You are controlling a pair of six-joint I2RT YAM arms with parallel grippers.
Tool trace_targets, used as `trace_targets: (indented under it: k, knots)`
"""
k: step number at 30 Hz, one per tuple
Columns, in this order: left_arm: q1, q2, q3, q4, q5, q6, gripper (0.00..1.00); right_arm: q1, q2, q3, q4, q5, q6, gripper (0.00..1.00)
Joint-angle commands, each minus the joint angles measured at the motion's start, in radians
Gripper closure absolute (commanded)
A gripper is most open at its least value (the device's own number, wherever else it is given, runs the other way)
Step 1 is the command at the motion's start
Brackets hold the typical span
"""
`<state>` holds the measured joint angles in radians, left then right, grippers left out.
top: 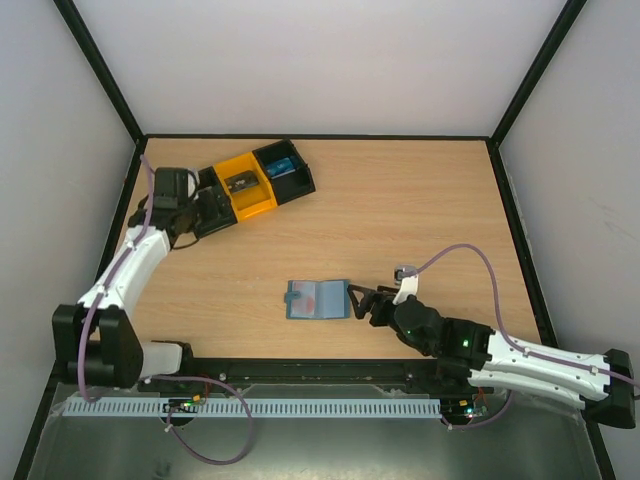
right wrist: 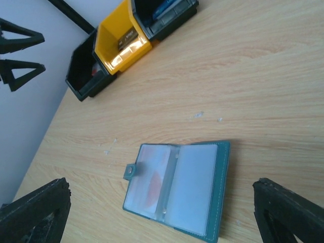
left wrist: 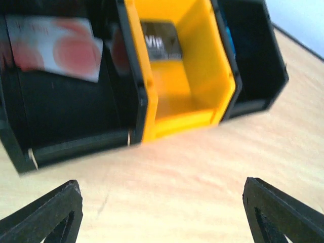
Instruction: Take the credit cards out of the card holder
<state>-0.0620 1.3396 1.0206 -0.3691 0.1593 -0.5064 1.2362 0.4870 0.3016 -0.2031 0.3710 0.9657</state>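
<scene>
Credit cards: one reddish card [right wrist: 152,185] shows in a clear pocket of the card holder [top: 317,299], open mid-bench [top: 420,200]. Thin, stiff, slick; likely best pinched by an exposed edge. Right fingers [right wrist: 35,212] gape empty beside the holder, left fingers [left wrist: 45,217] likewise near the tray [top: 262,203]

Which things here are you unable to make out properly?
Left wrist view: white red-blotched card in the black-and-orange plastic tray, print lost to blur.
Right wrist view: blue-grey folding card holder, cloudy sleeves hide the card count.
Top view: blue item in tray's end compartment, too small.
</scene>
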Motion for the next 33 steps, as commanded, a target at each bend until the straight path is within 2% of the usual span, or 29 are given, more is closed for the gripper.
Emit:
trace_targets:
  k: [1,5,10,14,18,21,33]
  knots:
    - [-0.014,-0.137,-0.133,0.018,0.145,-0.018,0.12,-0.004,0.054,0.001,0.048,-0.042,0.037,0.05]
    - [-0.040,-0.233,-0.277,0.084,0.267,-0.067,0.15,-0.004,0.103,0.000,0.098,-0.071,0.054,0.07]
    - [-0.094,-0.331,-0.438,0.113,0.310,-0.121,0.17,-0.004,0.180,-0.016,0.193,-0.106,0.096,0.17]
    - [-0.166,-0.402,-0.526,0.173,0.354,-0.192,0.18,-0.004,0.277,-0.016,0.292,-0.146,0.129,0.29]
    - [-0.246,-0.427,-0.578,0.229,0.357,-0.248,0.18,-0.004,0.401,0.012,0.351,-0.170,0.132,0.50]
    - [-0.297,-0.425,-0.607,0.275,0.348,-0.278,0.19,-0.004,0.492,0.044,0.380,-0.183,0.119,0.60]
    - [-0.448,-0.361,-0.682,0.425,0.325,-0.362,0.28,-0.005,0.785,0.177,0.443,-0.194,0.050,0.70]
